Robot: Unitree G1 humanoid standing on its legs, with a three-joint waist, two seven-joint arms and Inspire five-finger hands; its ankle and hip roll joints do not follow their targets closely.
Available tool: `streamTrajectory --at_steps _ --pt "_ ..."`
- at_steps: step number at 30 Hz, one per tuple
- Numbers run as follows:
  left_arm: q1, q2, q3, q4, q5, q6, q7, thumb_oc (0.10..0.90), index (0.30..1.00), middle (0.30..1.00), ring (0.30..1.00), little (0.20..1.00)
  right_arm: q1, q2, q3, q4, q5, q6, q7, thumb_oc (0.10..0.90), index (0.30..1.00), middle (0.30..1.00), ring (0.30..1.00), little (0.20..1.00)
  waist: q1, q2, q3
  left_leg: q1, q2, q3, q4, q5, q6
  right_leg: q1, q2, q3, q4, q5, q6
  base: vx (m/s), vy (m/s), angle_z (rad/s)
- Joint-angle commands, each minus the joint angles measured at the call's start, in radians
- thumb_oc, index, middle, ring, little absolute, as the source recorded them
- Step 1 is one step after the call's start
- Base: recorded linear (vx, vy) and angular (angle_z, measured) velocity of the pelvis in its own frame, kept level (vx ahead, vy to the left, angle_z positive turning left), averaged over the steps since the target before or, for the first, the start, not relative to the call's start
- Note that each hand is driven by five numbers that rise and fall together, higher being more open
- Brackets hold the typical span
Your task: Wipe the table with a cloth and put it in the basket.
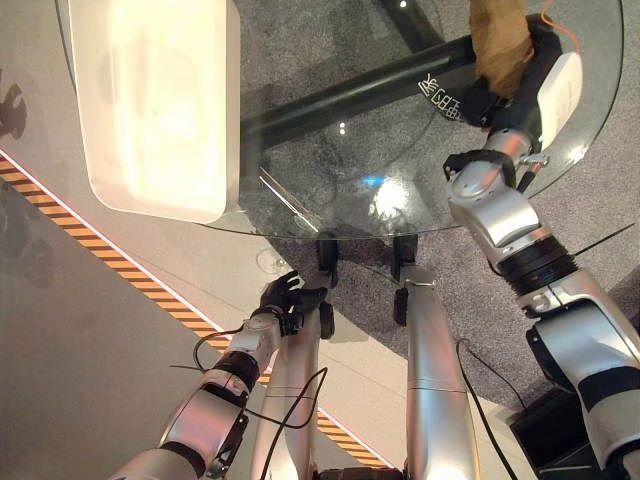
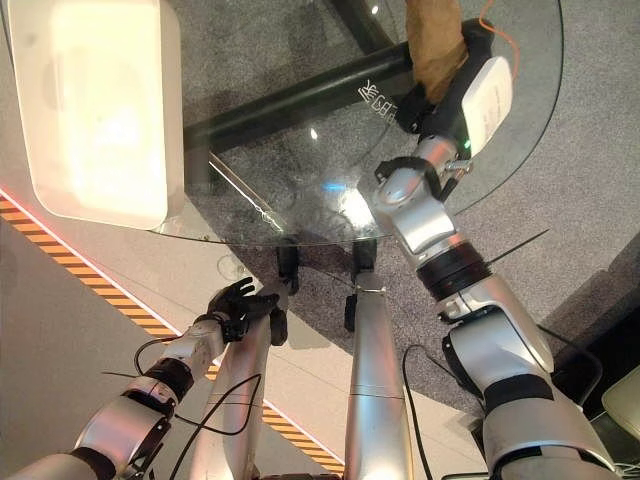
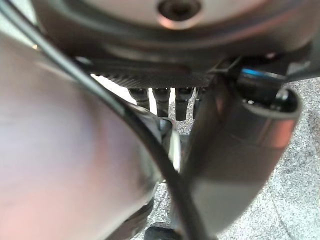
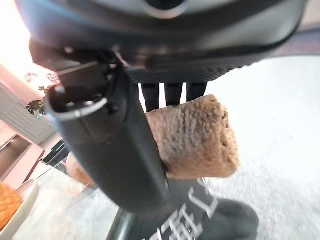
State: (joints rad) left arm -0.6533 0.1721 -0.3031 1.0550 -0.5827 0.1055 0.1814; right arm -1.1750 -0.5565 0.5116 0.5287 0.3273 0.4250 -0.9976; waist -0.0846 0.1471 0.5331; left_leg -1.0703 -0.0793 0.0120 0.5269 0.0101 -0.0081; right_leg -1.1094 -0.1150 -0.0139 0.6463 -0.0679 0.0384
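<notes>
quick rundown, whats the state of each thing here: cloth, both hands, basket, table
cloth: rolled up, on the glass table between the right hand's open fingers
right hand: closing on the cloth, over the table's far right part
left hand: hanging low beside the table edge, fingers relaxed, holding nothing
basket: white, sitting on the table's left side; contents too glared to tell
table: round glass top

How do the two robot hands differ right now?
The right robot hand is closing on the brown cloth, thumb and fingers still open around the roll; the left robot hand holds nothing, its fingers relaxed. The right robot hand reaches over the round glass table at its far right side; the left robot hand hangs low beyond the table's near edge, off the glass. Both are dark.
</notes>
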Motion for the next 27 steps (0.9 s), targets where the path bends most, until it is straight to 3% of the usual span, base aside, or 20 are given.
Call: streamTrajectory --at_steps 1,10,19,23,27 --pt "0.042 0.033 -0.003 0.058 -0.032 0.024 0.002 0.8 0.9 0.9 0.9 0.9 0.034 0.018 0.033 0.048 0.097 0.017 0.131 0.1 0.3 0.3 0.3 0.2 0.008 0.035 -0.013 -0.029 -0.011 0.009 -0.024 -0.021 0.01 -0.045 0.055 0.113 -0.085 0.049 0.06 0.0 0.0 0.0" --pt "-0.002 0.055 -0.003 0.068 -0.034 0.048 0.003 0.8 0.9 0.9 0.9 0.9 -0.001 0.031 0.062 0.097 0.152 0.029 0.161 0.1 0.3 0.3 0.3 0.2 0.018 0.028 -0.013 -0.038 -0.016 -0.001 -0.031 -0.021 0.007 -0.048 0.055 0.113 -0.101 0.055 0.066 0.0 0.0 0.0" --pt "-0.023 0.062 -0.01 0.067 -0.041 0.051 0.006 0.8 0.9 0.9 0.9 0.9 -0.007 0.034 0.059 0.105 0.14 -0.024 0.148 0.1 0.3 0.3 0.3 0.2 0.017 0.027 -0.013 -0.034 -0.024 -0.007 -0.044 -0.021 0.006 -0.047 0.06 0.12 -0.12 0.064 0.072 0.0 -0.001 0.03" --pt "-0.023 0.063 -0.007 0.056 -0.036 0.048 0.015 0.8 0.9 0.9 0.9 0.9 -0.007 0.028 0.057 0.086 0.084 -0.042 0.208 0.1 0.3 0.3 0.3 0.2 0.017 0.026 -0.013 -0.033 -0.029 -0.009 -0.047 -0.022 0.007 -0.045 0.06 0.121 -0.127 0.066 0.075 0.0 0.0 0.0" --pt "-0.018 0.059 -0.009 0.025 -0.034 0.04 0.045 0.8 0.9 0.9 0.9 0.9 0.005 0.017 0.095 0.001 -0.014 -0.041 0.396 0.1 0.3 0.3 0.3 0.2 0.015 0.027 -0.013 -0.028 -0.035 -0.013 -0.057 -0.016 0.008 -0.043 0.064 0.124 -0.132 0.066 0.075 -0.01 -0.002 0.01"
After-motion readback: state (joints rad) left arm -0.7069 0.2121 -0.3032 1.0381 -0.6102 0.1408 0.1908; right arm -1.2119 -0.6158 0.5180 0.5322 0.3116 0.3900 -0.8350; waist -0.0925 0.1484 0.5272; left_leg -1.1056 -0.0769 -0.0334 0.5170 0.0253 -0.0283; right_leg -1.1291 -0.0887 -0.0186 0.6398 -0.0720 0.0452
